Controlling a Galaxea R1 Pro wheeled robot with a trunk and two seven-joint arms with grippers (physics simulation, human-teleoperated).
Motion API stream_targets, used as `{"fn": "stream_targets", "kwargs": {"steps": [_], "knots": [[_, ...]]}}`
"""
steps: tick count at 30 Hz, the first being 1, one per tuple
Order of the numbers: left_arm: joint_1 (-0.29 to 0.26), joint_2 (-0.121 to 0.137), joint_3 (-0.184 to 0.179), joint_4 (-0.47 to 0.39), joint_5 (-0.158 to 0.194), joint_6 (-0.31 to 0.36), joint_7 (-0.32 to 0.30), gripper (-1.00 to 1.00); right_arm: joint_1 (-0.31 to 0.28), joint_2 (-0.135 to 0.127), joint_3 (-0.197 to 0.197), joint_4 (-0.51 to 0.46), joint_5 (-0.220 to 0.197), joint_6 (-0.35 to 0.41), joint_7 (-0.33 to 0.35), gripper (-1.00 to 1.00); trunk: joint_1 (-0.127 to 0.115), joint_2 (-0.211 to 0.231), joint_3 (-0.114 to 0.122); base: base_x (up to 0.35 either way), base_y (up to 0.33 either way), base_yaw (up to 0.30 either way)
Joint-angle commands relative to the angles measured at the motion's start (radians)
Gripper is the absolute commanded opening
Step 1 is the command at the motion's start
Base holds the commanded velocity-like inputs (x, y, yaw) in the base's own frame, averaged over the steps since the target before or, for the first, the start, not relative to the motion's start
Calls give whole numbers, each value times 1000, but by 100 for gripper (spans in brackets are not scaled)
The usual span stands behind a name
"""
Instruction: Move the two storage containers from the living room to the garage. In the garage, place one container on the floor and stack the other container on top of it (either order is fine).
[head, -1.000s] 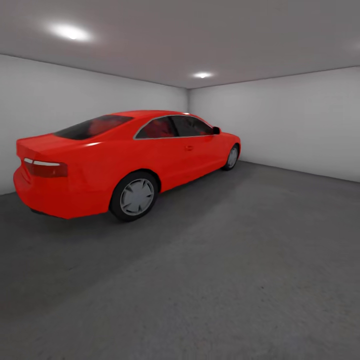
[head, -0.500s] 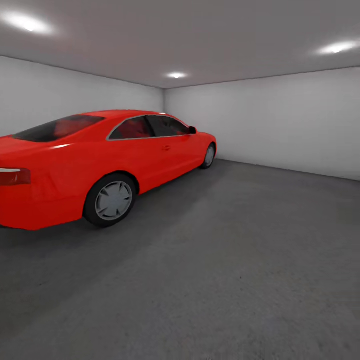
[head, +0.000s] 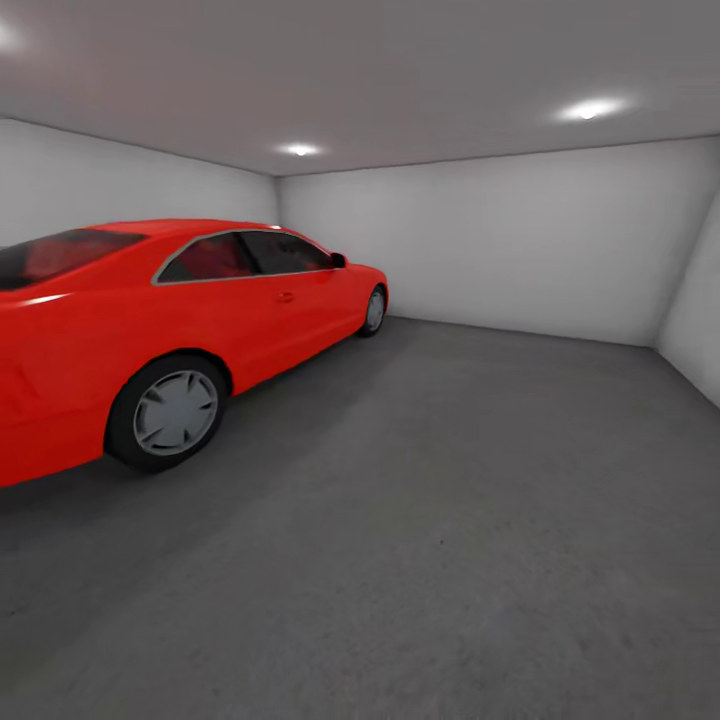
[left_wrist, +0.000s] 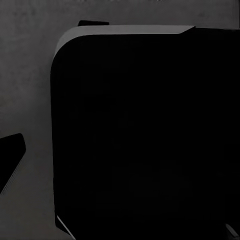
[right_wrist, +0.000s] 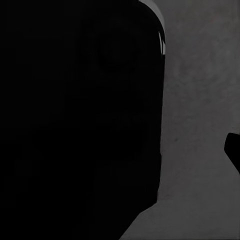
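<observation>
Across the dark grey rough concrete floor (head: 450, 520), your view has swung right; the glossy red coupe car (head: 150, 330) slides leftward. Containers unsighted. Jaws' state: cannot tell.

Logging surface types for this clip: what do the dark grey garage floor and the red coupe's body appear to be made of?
The dark grey garage floor looks like bare concrete: matte, with a rough, speckled grain and no sheen. The red coupe reads as glossy painted metal, judging by bright highlights along its shoulder, though a render leaves that open. Its silver wheel looks like satin alloy or plastic.
</observation>
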Motion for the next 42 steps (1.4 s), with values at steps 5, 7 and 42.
{"fn": "stream_targets", "kwargs": {"steps": [5, 7, 42], "knots": [[0, 0, 1, 0, 6, -3, -2, 100, 0, -1, -1, 0, -2, -2, 4, 100, 0, 0, -1, 0, 0, -300], [0, 0, 3, 0, 6, -3, -2, 100, 0, -2, 0, 0, -2, -2, 6, 100, 0, 0, -1, 0, 0, -300], [0, -1, 1, 2, 10, 4, 1, 100, 0, -3, -2, 0, -2, -5, 2, 100, 0, 0, 7, 50, 0, -267]]}}
